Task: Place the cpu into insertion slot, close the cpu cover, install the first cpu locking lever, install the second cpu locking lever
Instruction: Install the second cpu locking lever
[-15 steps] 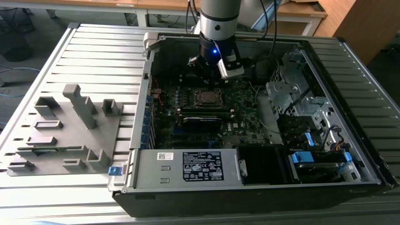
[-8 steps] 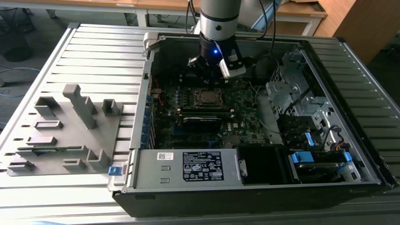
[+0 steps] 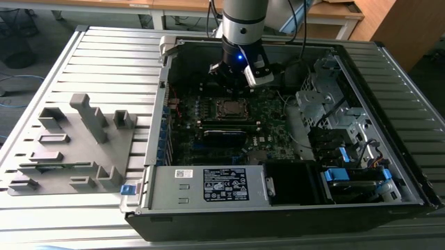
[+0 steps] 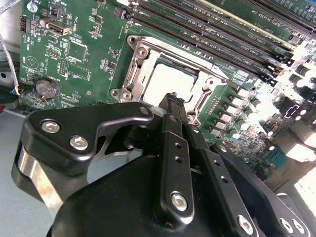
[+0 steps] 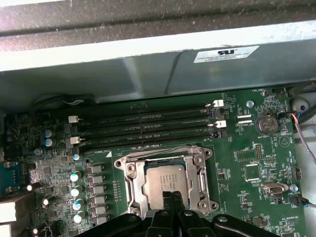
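Arm (image 3: 245,21) coming straight down into the open computer case (image 3: 389,208), wrist vertical, a blue light glowing on its housing. Gripper (image 3: 233,78) hanging just above the motherboard (image 3: 268,117), on the side of the insertion slot (image 3: 231,108) away from the grey power supply box (image 3: 208,185). Fingers (image 4: 173,143) pressed together with nothing pinched between them, tips poised at the edge of the slot in both wrist views; impossible to tell whether touching or just clear of it.

Seated in the slot, the cpu (image 5: 165,180), silver top facing up. Framing it, the cpu cover (image 5: 129,168) lying down flat over the slot, its window showing the chip. Near edge of the cpu and cover masked by the finger tips (image 5: 170,205) in the first wrist view. Locking levers probably the thin bright rods along the cover's sides, though too fine to say whether latched. Just beyond the slot, long black memory slots (image 5: 148,129) in parallel rows. Near the slot's corner, a round coin battery (image 5: 267,123). Right beside the case, on the slatted table (image 3: 104,57), a grey fixture block (image 3: 73,151).
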`<state>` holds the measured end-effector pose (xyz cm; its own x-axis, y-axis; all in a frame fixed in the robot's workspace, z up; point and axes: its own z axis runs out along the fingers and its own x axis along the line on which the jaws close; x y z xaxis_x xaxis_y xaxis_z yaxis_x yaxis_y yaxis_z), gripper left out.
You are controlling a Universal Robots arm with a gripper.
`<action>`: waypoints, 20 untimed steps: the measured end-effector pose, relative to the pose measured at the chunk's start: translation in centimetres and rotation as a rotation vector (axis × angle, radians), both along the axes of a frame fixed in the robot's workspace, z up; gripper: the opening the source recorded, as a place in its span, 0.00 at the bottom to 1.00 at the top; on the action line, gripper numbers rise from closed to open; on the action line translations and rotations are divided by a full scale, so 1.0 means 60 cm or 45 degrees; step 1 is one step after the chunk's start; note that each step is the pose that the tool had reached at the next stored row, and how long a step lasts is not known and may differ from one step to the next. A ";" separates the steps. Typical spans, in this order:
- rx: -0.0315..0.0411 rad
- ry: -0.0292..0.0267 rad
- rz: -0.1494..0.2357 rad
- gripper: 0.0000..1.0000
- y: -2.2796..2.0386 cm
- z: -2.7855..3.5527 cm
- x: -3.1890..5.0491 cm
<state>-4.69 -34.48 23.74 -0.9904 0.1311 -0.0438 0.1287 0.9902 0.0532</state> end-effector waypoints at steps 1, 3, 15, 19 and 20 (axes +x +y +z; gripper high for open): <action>-0.0003 0.0002 0.000 0.11 0.0000 0.001 0.000; 0.0000 0.0000 0.000 0.11 0.0000 0.001 0.000; 0.0000 0.0000 0.000 0.11 0.0000 0.006 0.000; -0.0003 0.0002 0.000 0.11 0.0000 0.007 0.000; -0.0005 0.0004 0.000 0.11 -0.0001 0.007 0.000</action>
<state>-4.70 -34.48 24.17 -0.9904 0.1311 -0.0435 0.1288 0.9903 0.0528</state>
